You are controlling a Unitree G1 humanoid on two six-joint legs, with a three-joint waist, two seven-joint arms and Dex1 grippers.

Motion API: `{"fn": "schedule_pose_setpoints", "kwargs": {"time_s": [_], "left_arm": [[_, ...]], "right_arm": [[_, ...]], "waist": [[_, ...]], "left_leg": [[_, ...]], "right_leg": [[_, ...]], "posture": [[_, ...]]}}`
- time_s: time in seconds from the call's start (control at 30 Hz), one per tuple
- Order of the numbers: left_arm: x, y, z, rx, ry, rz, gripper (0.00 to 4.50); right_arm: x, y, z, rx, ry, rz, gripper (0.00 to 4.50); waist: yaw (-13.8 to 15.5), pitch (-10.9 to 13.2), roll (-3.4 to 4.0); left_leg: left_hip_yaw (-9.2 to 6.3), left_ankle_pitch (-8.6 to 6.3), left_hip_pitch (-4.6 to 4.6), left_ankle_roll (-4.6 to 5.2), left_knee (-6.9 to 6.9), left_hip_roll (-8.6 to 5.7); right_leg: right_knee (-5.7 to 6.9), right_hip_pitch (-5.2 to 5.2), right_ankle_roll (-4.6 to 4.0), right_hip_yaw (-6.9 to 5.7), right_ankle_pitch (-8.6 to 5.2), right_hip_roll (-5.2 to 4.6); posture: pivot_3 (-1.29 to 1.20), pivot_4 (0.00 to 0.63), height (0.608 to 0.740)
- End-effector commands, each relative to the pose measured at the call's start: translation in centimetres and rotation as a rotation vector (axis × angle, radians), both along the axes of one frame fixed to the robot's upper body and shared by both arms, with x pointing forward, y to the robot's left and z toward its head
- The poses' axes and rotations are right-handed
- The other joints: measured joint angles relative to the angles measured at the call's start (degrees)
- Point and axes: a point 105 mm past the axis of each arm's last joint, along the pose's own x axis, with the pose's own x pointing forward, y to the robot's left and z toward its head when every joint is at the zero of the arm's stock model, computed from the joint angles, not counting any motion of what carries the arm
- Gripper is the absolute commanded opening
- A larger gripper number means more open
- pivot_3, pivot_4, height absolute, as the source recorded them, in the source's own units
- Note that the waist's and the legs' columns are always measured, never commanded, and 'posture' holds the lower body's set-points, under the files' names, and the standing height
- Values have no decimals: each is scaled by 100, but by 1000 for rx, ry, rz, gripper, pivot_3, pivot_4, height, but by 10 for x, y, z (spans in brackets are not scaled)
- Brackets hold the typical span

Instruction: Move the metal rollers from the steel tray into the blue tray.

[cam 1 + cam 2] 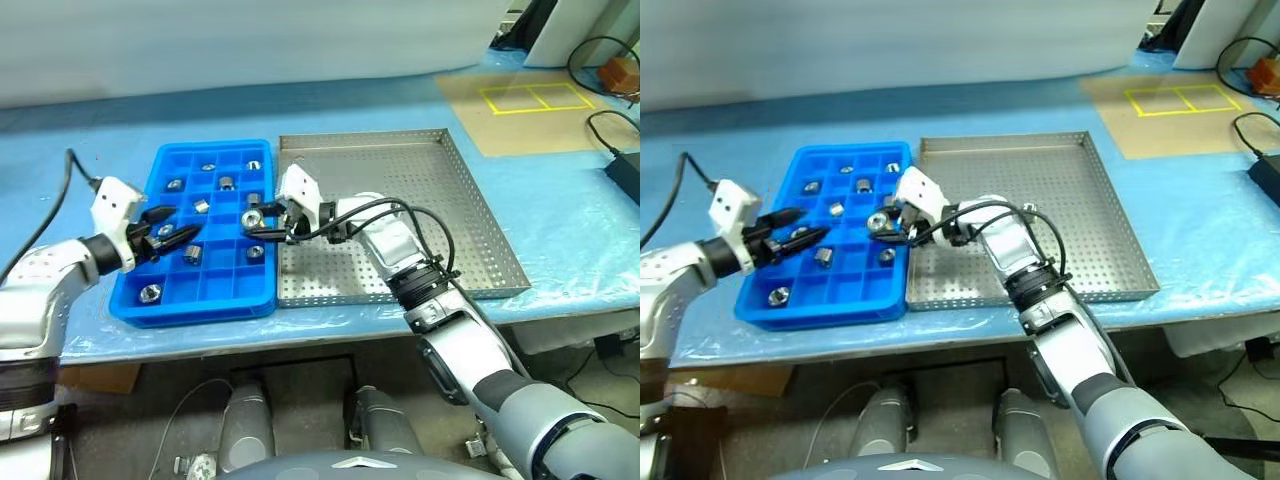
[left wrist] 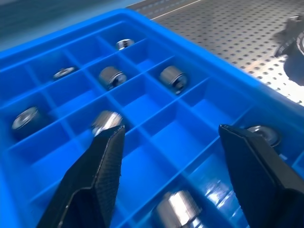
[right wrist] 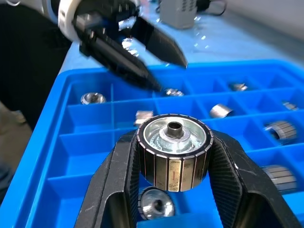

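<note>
Bright, even overhead light; soft shadows. Glare glints on the steel tray [image 1: 455, 210] toward two o'clock. Left gripper [image 3: 142, 52] blurs in the right wrist view.

Metal rollers [image 1: 227, 182] lie scattered in the blue tray [image 1: 160, 306] cells (one held above); the steel tray [image 1: 480, 210] lies just beside it.

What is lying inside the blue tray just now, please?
Metal rollers sit singly in several cells of the blue tray; other cells are bare. The right gripper holds one roller above the tray, hiding part of the cell beneath.
</note>
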Motion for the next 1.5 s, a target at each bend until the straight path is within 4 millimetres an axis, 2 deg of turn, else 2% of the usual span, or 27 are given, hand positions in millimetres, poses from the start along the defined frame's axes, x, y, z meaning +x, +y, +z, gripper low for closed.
{"fn": "schedule_pose_setpoints", "kwargs": {"time_s": [0.03,0.13,0.33,0.47,0.6,0.77,0.97,1.1,1.13,1.3,1.5], "left_arm": [[-7,1,21,16,-72,8,3325],[-10,-1,20,11,-70,12,3325],[-15,-7,16,-6,-50,-2,3325],[-16,-7,14,-6,-40,0,3325],[-12,-4,15,-2,-44,15,3325],[-9,-11,17,-3,-47,-7,3325],[-7,-17,16,-6,-44,-26,3325],[-6,-19,15,-10,-42,-33,3325],[-5,-19,15,-11,-41,-34,3325],[-4,-23,14,-18,-41,-43,3325],[0,-29,12,-32,-41,-64,3325]], "right_arm": [[-4,20,10,25,-52,42,1622],[-3,35,2,28,-51,30,1622],[-1,49,-1,26,-58,23,1622],[7,52,-6,15,-82,-26,1622],[23,53,9,75,-96,-137,1622],[27,58,14,92,-126,-178,1622],[25,61,4,75,-120,-185,1622],[31,59,0,73,-137,-246,1622],[31,59,0,76,-146,-250,2353],[30,59,-6,43,-121,-235,3880],[48,34,2,73,-142,-320,3880]], "waist": [[48,0,0],[104,0,-1],[160,0,0],[154,-1,-1],[154,0,-1],[146,-1,-1],[144,-1,-1],[144,-1,-1],[144,-1,-1],[141,-1,-1],[142,-1,-2]], "left_leg": [[-1,0,0,0,-1,0],[0,1,0,-2,0,-1],[-2,4,-2,-6,-2,-1],[-3,5,-2,-8,-2,0],[-3,6,-4,-10,-2,0],[-3,8,-6,-14,-3,0],[-4,16,-18,-28,-2,0],[-6,20,-20,-33,-2,0],[-6,20,-20,-34,-1,0],[-6,21,-19,-35,0,0],[-6,22,-19,-36,2,0]], "right_leg": [[0,0,0,-1,0,0],[3,1,0,-3,0,-4],[2,-1,-1,-4,0,-5],[4,-2,0,-4,0,-4],[6,-6,0,-4,0,-5],[7,-10,0,-4,0,-3],[7,-19,0,-5,0,-4],[8,-20,0,-6,0,-3],[9,-21,0,-6,0,-3],[11,-20,0,-6,0,-3],[16,-20,0,-6,0,-4]], "posture": [[126,150,740],[153,150,740],[159,150,740],[156,150,740],[148,150,740],[136,150,740],[128,150,740],[126,150,740],[125,150,740],[115,150,740],[87,150,740]]}}
